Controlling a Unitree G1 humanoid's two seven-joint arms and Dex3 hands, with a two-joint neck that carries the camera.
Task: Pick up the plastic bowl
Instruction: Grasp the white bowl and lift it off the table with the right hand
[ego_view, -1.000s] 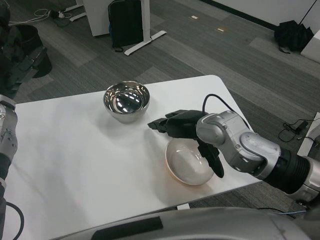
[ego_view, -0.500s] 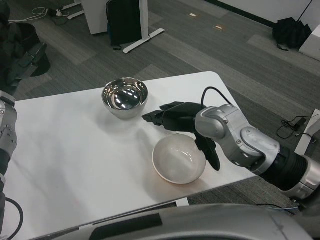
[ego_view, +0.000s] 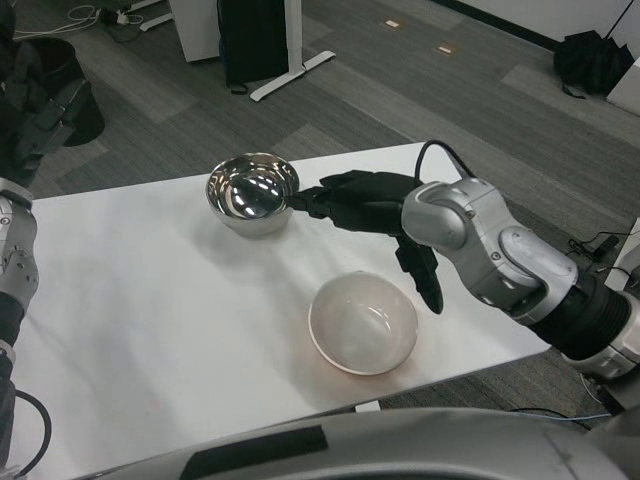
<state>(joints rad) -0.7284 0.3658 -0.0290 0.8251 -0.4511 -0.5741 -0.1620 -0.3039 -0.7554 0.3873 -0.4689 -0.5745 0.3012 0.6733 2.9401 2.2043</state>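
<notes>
Head view shows the white plastic bowl (ego_view: 362, 323) upright on the white table (ego_view: 150, 300), near its front edge. Behind the bowl, the right hand (ego_view: 365, 205) hovers with fingers spread, holding nothing, fingertips beside the steel bowl (ego_view: 253, 193). Far left of the bowl, the left hand (ego_view: 35, 110) waits; I cannot tell its state.
</notes>
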